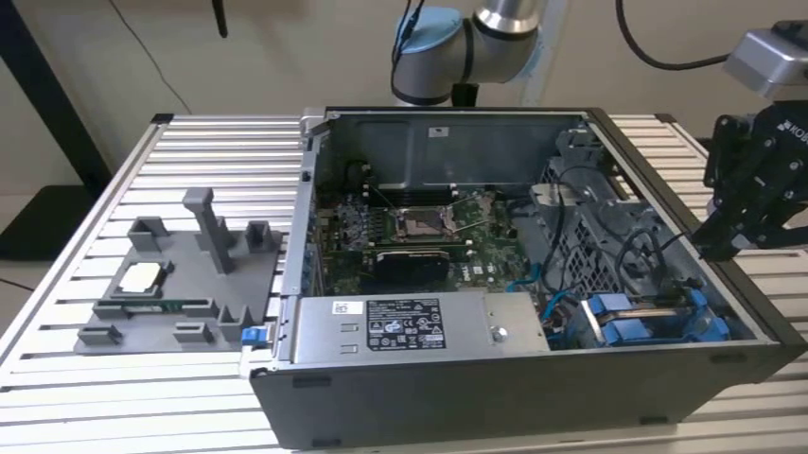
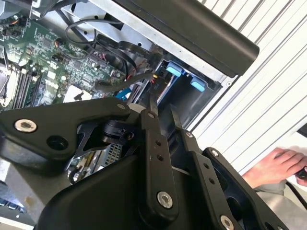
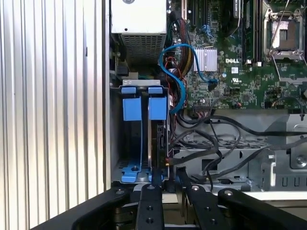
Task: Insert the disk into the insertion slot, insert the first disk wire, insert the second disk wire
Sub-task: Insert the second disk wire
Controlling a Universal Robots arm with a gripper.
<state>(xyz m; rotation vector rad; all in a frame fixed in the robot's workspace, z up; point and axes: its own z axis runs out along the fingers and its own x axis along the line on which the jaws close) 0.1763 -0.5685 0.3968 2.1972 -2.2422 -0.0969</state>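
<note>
- Disk [image 3: 157, 112], the flat silver-grey hard drive in its bright blue plastic carrier, stands on edge in the drive bay at one corner of the open dark-grey computer case [image 1: 505, 407]. To my eye it is already seated in its slot.
- Beside it, on the side nearer the case wall, I see a second blue carrier frame [image 3: 132, 108].
- In the first wrist view the disk's long axis runs from its blue tab straight toward the black gripper [image 3: 167, 179]. The gripper sits in line with that edge, at the end of the disk opposite the tab.
- Loose black wires [image 3: 206, 143] trail from deeper in the case to that same end. One wire end lies just beside the gripper and close to the disk.
- The gripper is part open; I cannot tell whether it is grasping a wire.
- In the exterior view the gripper [image 1: 717, 248] hangs over the case wall on the exterior view's right. The blue carriers [image 1: 638, 320] lie below it, toward the exterior view's left.
- The case rests on a slatted aluminium bench [image 1: 189, 151].
</note>
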